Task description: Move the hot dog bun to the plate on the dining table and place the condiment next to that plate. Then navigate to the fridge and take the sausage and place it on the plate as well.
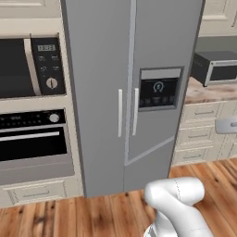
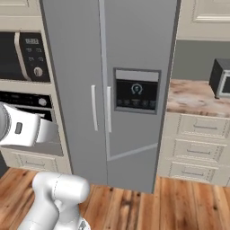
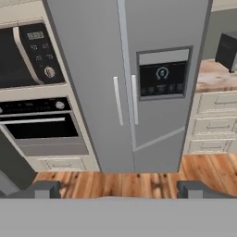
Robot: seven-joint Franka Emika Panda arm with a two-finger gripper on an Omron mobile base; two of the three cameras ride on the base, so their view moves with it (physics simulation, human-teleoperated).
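Your gripper (image 3: 118,190) has its jaws spread wide apart with nothing between them, the two dark tips sitting far out at either side of the hand view, and the fridge (image 3: 129,83) stands straight ahead of it, well apart, across a strip of bare wooden floor (image 3: 139,183). Both grey doors are closed, meeting at a seam just left of centre ahead of the hand, with the two pale bar handles (image 3: 126,99) running upright side by side along that seam. You cannot tell what the fridge holds, since its shut doors hide the inside. To the right of the handles the right door carries a dark dispenser panel (image 3: 165,79). Left of the fridge's edge you have the cream column with the microwave (image 3: 28,55) above and the oven (image 3: 41,125) below, flush against the fridge's side. Right of it the marbled counter (image 3: 217,76) with cream drawers (image 3: 213,127) butts up to the fridge's other edge. The right base view gives you more of that counter and a dark boxy appliance (image 2: 221,77) standing on it, and the left base view shows the same appliance (image 1: 215,67) from the other side.
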